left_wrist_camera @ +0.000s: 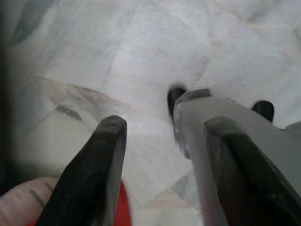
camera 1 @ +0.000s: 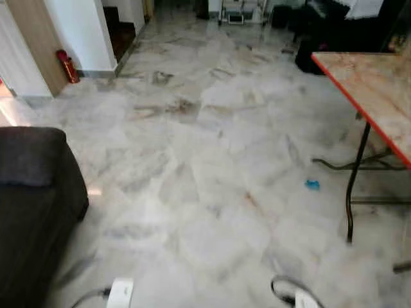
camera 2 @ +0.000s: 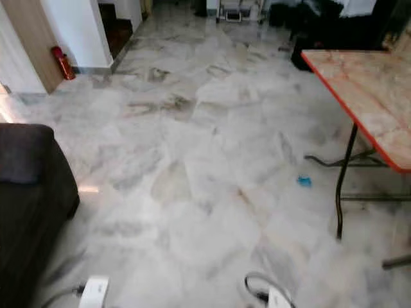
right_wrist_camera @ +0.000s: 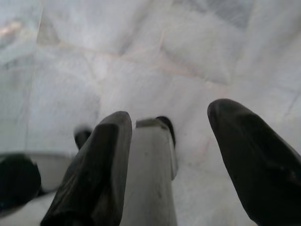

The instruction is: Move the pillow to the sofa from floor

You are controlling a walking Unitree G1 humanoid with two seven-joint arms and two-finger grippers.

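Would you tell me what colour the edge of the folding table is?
Red-orange, along the folding table edge; clearest in the left eye view.

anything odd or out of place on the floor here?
One thing: a small blue object lies loose on the marble floor, near the leg of the orange-edged table; too small to identify. A red canister stands by the wall, upright. The dark sofa looks normal.

folding table [camera 1: 369,90], orange-edged marble-pattern top, black legs, at right. small blue object [camera 1: 312,185] on marble floor [camera 1: 205,160] near it. red fire extinguisher [camera 1: 67,66] against far wall.
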